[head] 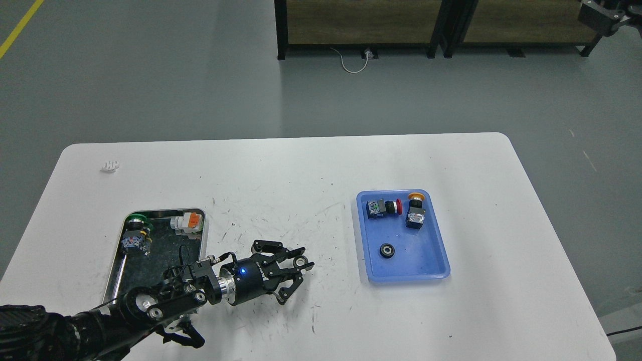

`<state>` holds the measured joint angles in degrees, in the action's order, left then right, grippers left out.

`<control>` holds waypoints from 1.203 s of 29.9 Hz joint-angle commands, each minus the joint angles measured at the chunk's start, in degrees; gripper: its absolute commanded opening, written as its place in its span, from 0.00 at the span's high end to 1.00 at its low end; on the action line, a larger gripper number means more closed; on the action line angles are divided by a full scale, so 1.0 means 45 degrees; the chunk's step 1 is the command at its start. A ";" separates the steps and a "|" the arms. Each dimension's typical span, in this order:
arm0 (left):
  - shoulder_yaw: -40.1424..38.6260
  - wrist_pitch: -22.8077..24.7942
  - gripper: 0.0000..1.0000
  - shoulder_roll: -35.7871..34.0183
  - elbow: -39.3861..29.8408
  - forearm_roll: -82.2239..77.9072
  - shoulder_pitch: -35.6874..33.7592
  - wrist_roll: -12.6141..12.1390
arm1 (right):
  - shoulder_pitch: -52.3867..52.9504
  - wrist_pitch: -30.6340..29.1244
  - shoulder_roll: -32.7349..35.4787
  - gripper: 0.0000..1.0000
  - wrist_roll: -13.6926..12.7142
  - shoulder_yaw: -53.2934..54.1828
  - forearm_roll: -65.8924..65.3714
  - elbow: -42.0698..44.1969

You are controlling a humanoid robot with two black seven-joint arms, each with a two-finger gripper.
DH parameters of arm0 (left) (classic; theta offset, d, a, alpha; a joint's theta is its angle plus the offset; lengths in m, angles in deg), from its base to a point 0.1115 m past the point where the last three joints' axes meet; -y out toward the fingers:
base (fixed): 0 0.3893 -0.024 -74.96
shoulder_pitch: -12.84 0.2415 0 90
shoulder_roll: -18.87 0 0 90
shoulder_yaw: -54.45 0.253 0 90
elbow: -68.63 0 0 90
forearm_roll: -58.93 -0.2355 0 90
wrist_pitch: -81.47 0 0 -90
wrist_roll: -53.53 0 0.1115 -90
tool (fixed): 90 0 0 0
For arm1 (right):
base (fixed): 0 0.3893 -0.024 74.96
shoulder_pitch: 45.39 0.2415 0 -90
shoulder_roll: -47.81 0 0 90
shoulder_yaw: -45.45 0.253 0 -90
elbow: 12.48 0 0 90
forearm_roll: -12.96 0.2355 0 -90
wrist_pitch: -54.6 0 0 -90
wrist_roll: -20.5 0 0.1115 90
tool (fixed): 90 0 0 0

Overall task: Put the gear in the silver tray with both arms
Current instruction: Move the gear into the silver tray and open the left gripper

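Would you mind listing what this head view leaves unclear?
- Right arm: mostly outside the head view.
- Left gripper on the gear: teeth too small to see.
- Silver tray: near end covered by the left arm.
- White bit at the table's far left: too small to name.
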<state>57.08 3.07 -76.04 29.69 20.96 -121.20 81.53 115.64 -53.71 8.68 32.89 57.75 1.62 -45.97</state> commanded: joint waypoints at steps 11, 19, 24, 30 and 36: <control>-0.0781 0.1093 0.78 -0.5666 -0.4022 0.0078 -0.0683 -0.0001 | -0.0374 0.0044 -0.0385 0.08 0.0020 0.0020 0.0000 0.0000; -0.0468 0.1054 0.77 -0.6898 -0.4159 0.0059 0.0273 -0.0001 | -0.0374 0.0376 -0.0991 0.08 0.0020 0.0020 -0.0410 0.0137; -0.0468 0.0976 0.77 -0.7601 -0.4140 0.0137 0.1132 -0.0001 | -0.0354 0.0376 -0.1031 0.08 0.0020 0.0020 -0.0430 0.0234; -0.0585 0.0763 0.77 -0.7876 -0.3906 0.0137 0.2031 -0.0001 | -0.0354 0.0493 -0.1303 0.08 0.0020 0.0020 -0.0430 0.0313; -0.0644 0.0293 0.76 -0.7876 -0.3828 0.0156 0.2539 -0.0001 | -0.0354 0.0669 -0.1421 0.08 0.0001 0.0020 -0.0449 0.0313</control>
<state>54.39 4.96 -111.46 12.35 21.64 -110.84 81.52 114.03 -50.84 2.46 32.97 57.85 -0.37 -44.56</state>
